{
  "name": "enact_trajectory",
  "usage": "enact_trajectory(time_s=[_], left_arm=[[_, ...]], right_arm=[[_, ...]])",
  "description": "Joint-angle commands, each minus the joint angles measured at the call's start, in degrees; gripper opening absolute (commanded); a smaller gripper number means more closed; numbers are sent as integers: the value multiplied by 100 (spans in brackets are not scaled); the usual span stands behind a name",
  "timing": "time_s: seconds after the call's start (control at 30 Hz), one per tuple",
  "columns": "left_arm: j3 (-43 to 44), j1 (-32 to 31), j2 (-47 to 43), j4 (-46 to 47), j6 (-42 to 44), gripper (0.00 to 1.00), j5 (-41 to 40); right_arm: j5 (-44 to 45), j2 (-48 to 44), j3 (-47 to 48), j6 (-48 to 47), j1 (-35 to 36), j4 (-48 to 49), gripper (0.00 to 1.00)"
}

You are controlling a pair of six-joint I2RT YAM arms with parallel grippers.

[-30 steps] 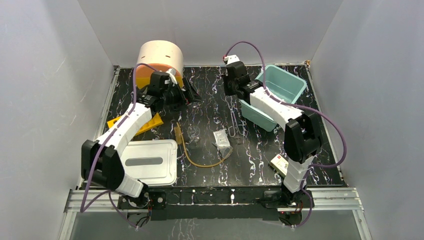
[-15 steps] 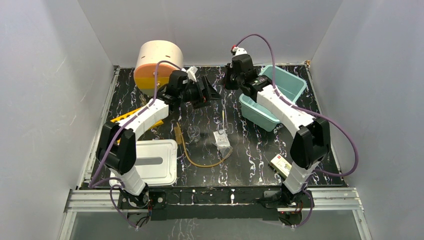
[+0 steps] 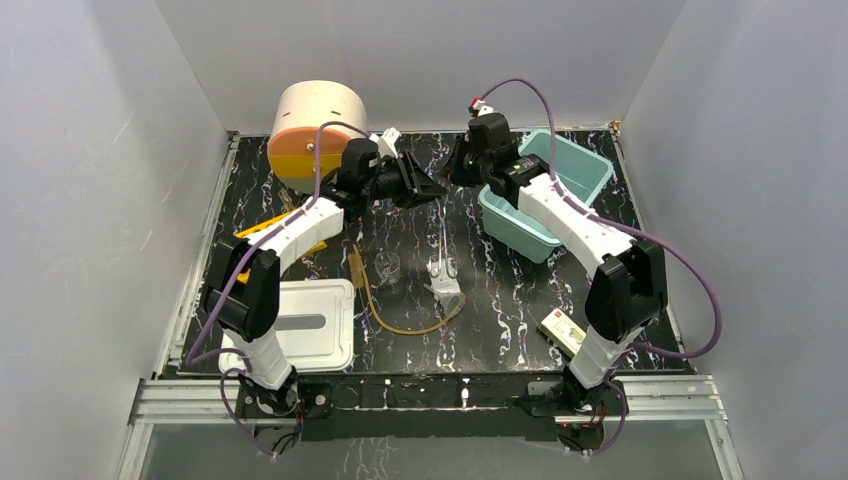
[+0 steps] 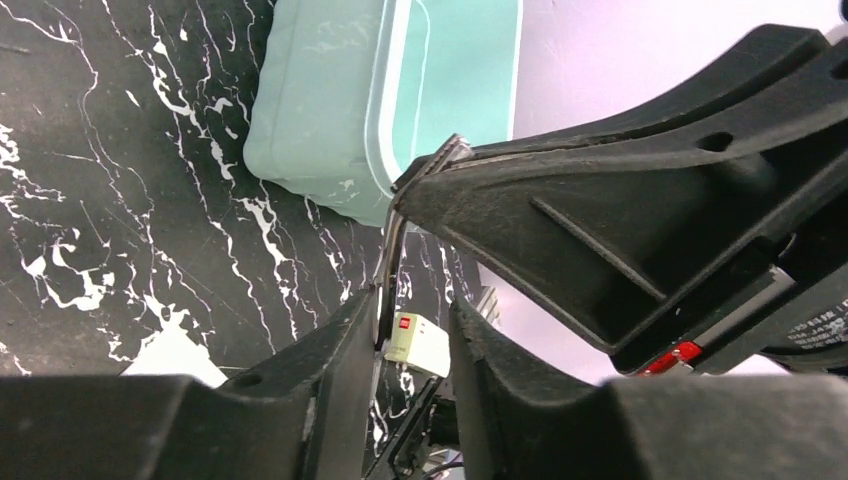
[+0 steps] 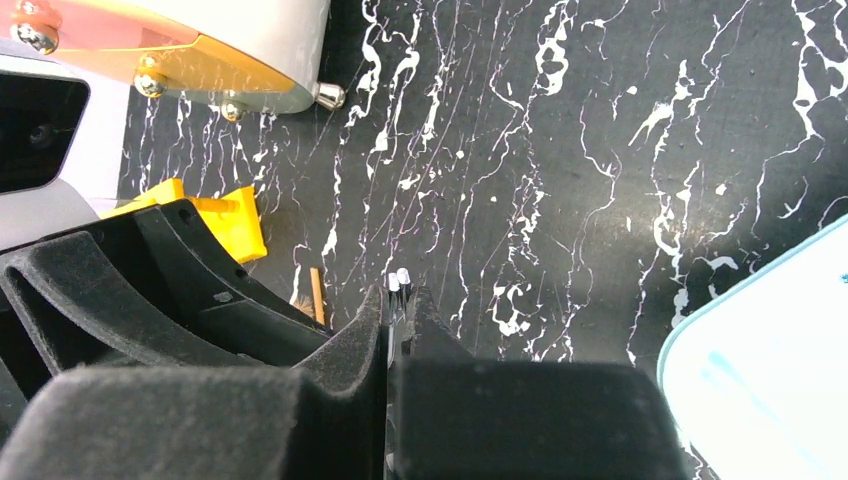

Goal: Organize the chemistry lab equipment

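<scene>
At the far centre of the black marbled table [image 3: 500, 300] the thin wire metal clamp [image 4: 388, 260] is pinched at its top by the right gripper [image 5: 398, 300] and hung between the spread fingers [image 4: 320, 350] of the left gripper [image 4: 412, 300], apparently so that it can be passed across.

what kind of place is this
Probably a robot test cell staged as a chemistry bench: grey walls box in a black marbled table holding an amber hose and a tiny glass flask.
</scene>
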Motion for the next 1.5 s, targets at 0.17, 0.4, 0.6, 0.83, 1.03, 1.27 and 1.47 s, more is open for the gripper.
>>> enact_trajectory(time_s=[0.17,0.4,0.6,0.83,1.03,1.27,1.47], left_arm=[[149,-66,99,77,-22,2,405],[393,-62,5,-264,321,0,436],[726,60,-154,-675,516,0,561],[843,403,-422,-502,333,0,1096],[1069,600,-618,-193,20,0,1502],[960,593,-707,145,-485,0,1230],[1025,593,-648,-83,-470,0,894]], right_arm=[[-328,-272,-26,482,-60,251,0],[-661,-380,-71,406,-215,287,31],[-1244,-776,-387,483,-504,434,68],[-2224,-1869,-1598,375,-621,1659,80],[-3047,-2216,-2360,288,-634,2334,80],[-3283,-1769,-1956,484,-612,2189,79],[-3373,-1303,-1508,664,-427,2003,74]])
